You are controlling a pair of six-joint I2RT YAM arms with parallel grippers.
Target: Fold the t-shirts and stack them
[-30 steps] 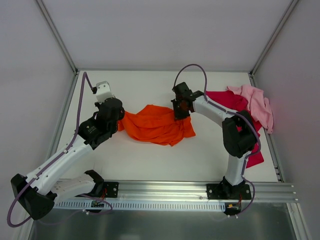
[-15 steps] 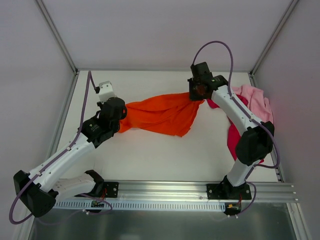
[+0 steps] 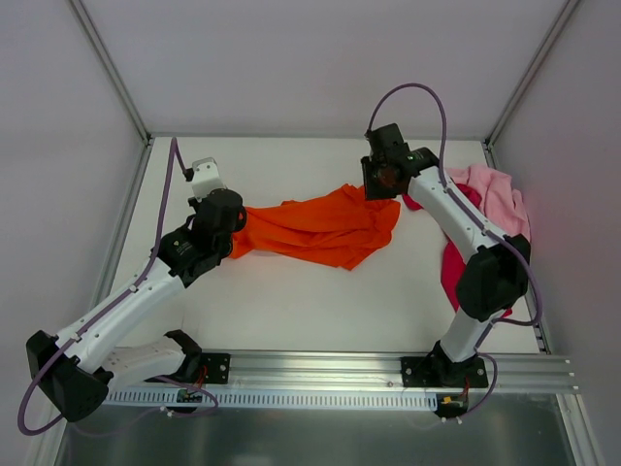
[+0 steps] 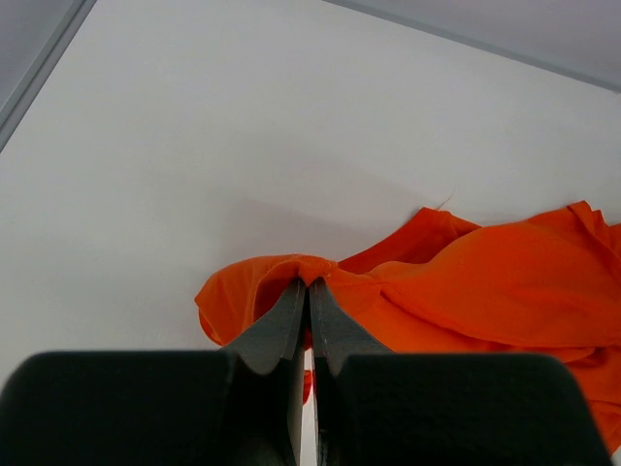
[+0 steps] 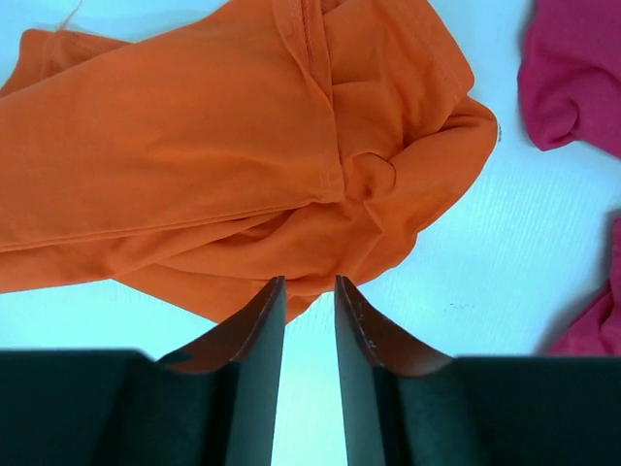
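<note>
Top external view showed, at the left, the left gripper (image 3: 229, 229) pressed together on the left edge of the orange t-shirt (image 3: 320, 228), with a fold of cloth pinched at its tips. The shirt lay rumpled across the middle of the table (image 3: 291, 301). It looked light, limp and apt to bunch or slide, so a stitched hem or sleeve corner seemed the surest hold. Over its right end the right gripper (image 3: 381, 184) hung with jaws slightly spread and nothing between them. Further right lay the magenta t-shirt (image 3: 449, 267) and pink t-shirt (image 3: 500, 199), heaped together. No brand, label or writing could be read.
</note>
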